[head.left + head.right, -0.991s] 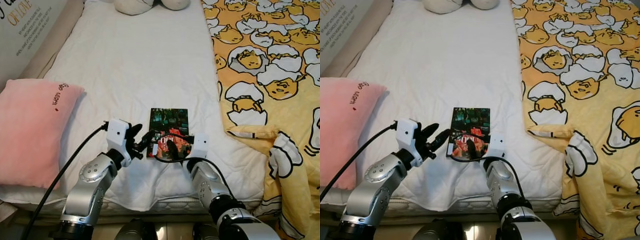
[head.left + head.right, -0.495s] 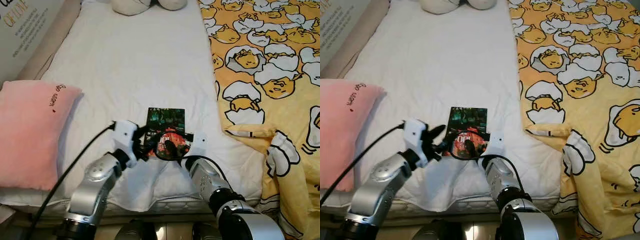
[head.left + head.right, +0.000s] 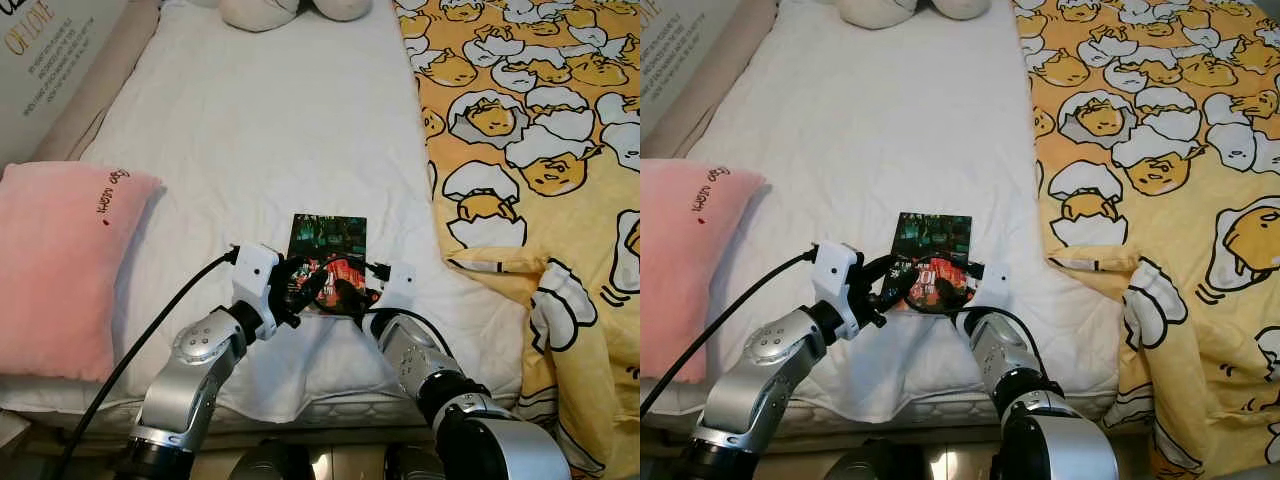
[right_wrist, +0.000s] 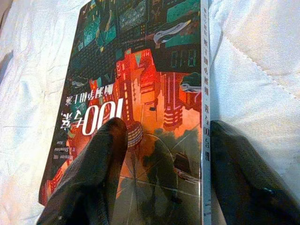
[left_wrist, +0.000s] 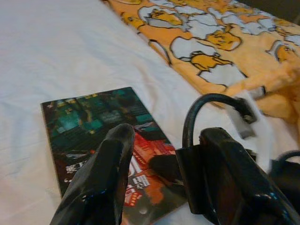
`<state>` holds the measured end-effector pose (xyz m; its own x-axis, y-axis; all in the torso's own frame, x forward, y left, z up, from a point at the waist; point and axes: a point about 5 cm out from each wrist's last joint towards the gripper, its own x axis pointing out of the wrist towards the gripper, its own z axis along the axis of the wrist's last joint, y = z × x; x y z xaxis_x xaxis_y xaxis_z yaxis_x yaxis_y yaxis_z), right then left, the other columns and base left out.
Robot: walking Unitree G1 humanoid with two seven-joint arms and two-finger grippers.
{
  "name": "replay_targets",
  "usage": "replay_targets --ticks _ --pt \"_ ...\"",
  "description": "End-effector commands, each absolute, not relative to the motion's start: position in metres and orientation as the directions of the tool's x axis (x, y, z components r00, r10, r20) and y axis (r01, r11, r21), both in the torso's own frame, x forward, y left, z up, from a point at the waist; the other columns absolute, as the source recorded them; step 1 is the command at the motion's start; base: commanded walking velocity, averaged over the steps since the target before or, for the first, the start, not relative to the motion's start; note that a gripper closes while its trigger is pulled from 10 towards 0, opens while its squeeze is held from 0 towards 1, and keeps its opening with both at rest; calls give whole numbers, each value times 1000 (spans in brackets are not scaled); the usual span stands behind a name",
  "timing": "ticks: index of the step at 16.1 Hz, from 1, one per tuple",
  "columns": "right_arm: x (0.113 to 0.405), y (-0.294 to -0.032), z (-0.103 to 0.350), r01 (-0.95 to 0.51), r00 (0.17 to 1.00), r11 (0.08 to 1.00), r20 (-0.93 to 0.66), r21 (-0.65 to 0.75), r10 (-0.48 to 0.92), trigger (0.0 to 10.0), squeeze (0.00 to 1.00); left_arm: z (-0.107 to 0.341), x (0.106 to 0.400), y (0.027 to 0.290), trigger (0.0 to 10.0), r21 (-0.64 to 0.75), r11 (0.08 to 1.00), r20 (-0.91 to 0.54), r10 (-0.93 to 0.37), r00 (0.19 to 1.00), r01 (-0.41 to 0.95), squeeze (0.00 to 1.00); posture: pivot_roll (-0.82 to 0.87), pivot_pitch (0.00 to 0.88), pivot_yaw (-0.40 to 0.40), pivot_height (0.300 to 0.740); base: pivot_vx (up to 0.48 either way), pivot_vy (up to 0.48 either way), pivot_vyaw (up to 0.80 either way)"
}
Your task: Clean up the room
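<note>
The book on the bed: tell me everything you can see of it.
The book is a thin paperback with a glossy cover, dark green city art at its far end and red-orange at its near end, with white printed characters and a pale spine. It lies flat, closed, on the white sheet near the bed's front edge, left of the yellow blanket. The right gripper straddles its spine edge, one finger on the cover; the left gripper sits over its near end.
</note>
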<state>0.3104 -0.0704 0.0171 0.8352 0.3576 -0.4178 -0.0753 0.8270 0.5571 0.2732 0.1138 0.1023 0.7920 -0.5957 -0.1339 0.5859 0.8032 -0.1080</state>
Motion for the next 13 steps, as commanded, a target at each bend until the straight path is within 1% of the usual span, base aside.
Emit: replay_targets --ticks 1,2,6,8,9,10,11,12,13 --pt "309 -54 21 -111 816 790 -398 603 418 0 0 100 280 125 10000 -117 850 -152 -527 836 514 0 35 117 97 735 0 0 0" --pt "309 -54 21 -113 817 788 -395 605 420 0 0 100 286 134 10000 -138 880 -153 -471 869 454 0 30 114 97 735 0 0 0" --pt "309 -59 20 -110 824 792 -391 601 411 0 0 102 295 144 10000 -209 906 -141 -400 906 367 0 26 100 100 735 0 0 0" --pt "315 -60 27 -131 841 789 -354 600 408 0 0 98 301 155 10000 -266 926 -155 -314 937 267 0 17 76 98 735 0 0 0" --pt "318 -58 32 -155 851 786 -324 598 414 0 0 96 304 161 10000 -260 942 -167 -262 951 214 0 14 69 96 735 0 0 0" --pt "320 -56 38 -200 859 799 -290 568 422 0 0 95 306 164 10000 -238 951 -171 -239 956 196 0 9 58 94 735 0 0 0" --pt "323 -56 43 -242 871 824 -259 512 417 0 0 98 309 166 10000 -218 963 -145 -192 971 158 0 -1 48 90 735 0 0 0" --pt "326 -58 51 -269 892 850 -217 452 397 0 0 101 311 166 10000 -136 979 -124 -170 978 153 0 -6 42 85 735 0 0 0" --pt "331 -61 62 -287 911 865 -162 411 379 0 0 100 312 164 10000 -145 979 -128 -162 978 143 0 -16 35 82 735 0 0 0"
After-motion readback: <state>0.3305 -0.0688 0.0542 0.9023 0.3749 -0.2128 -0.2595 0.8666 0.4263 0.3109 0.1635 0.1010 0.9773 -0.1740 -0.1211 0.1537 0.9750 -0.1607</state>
